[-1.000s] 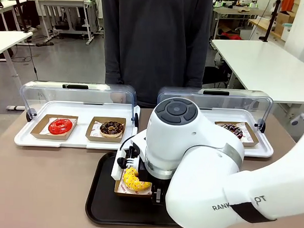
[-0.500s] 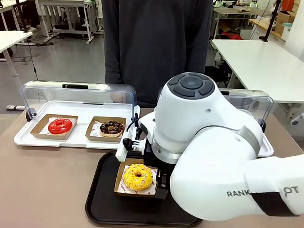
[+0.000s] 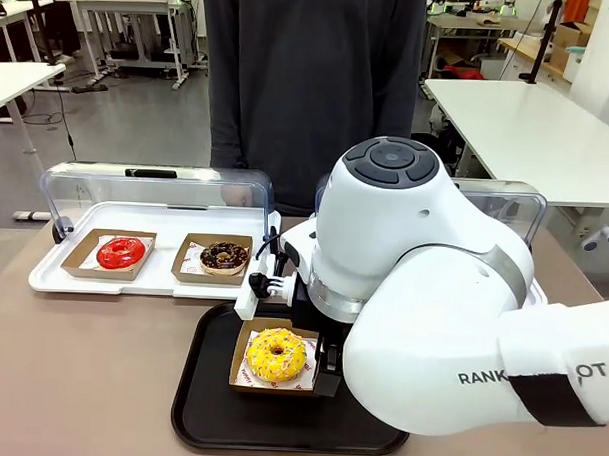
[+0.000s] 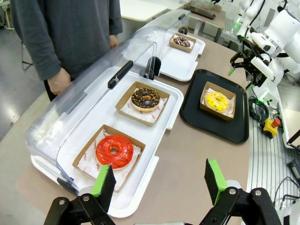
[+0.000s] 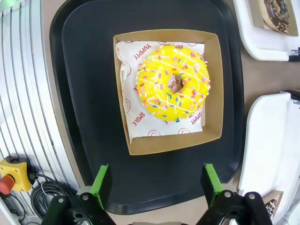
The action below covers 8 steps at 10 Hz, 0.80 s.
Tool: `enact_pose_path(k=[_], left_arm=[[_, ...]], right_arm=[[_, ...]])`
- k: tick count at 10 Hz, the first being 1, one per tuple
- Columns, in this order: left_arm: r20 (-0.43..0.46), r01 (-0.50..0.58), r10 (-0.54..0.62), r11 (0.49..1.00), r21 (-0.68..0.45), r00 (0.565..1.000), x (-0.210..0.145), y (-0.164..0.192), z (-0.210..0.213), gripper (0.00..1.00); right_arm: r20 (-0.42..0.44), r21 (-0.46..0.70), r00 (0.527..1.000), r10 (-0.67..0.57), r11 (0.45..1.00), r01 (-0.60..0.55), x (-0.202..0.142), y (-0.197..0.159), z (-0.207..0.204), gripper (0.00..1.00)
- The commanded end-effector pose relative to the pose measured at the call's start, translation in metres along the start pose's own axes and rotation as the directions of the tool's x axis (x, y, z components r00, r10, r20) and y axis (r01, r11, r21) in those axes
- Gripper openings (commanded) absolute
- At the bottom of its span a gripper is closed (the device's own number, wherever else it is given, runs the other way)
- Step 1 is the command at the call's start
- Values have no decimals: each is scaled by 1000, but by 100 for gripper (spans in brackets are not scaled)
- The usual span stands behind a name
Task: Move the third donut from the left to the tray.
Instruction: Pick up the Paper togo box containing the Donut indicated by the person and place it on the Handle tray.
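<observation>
I see the third donut (image 3: pixel 276 354) resting in its brown cardboard holder (image 3: pixel 242 354) on the tray (image 3: pixel 203 405), toward the tray's left half and nearer its far edge. From my right wrist camera the right gripper (image 5: pixel 153 185) hangs above the holder with its jaws spread wide and nothing between them, the green pads (image 5: pixel 100 183) clear of the cardboard on both sides. A second ago the arm sat lower and partly covered the donut, which looked tilted in the holder; now the arm has risen, the donut lies flat and fully visible, and it has not shifted since half a second ago. The left gripper (image 4: pixel 158 180) is open too, empty, hovering over the table's near edge beside the white tray (image 4: pixel 154 161) that carries the red-iced donut (image 4: pixel 114 151) and the chocolate-iced donut (image 4: pixel 145 98). A person (image 3: pixel 309 88) stands at the table's far edge.
</observation>
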<state>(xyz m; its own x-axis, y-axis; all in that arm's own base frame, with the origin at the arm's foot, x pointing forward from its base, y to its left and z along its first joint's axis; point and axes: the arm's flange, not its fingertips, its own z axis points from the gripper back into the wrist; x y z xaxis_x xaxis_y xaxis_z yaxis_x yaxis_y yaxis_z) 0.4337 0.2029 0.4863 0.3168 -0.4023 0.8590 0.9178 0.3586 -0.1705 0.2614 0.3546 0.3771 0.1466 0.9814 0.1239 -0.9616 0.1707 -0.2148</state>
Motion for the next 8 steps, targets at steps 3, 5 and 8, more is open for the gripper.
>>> enact_pose_path(k=[3,5,8], left_arm=[[-3,-2,2,1000,-4,1000,1,-2,0,100],[-3,-2,2,1000,-4,1000,1,-2,0,100],[-3,-2,2,1000,-4,1000,1,-2,0,100]], right_arm=[[-4,-11,1000,-12,1000,12,1,1,-1,100],[-4,-11,1000,-12,1000,12,1,1,-1,100],[-4,-11,1000,-12,1000,12,1,1,-1,100]])
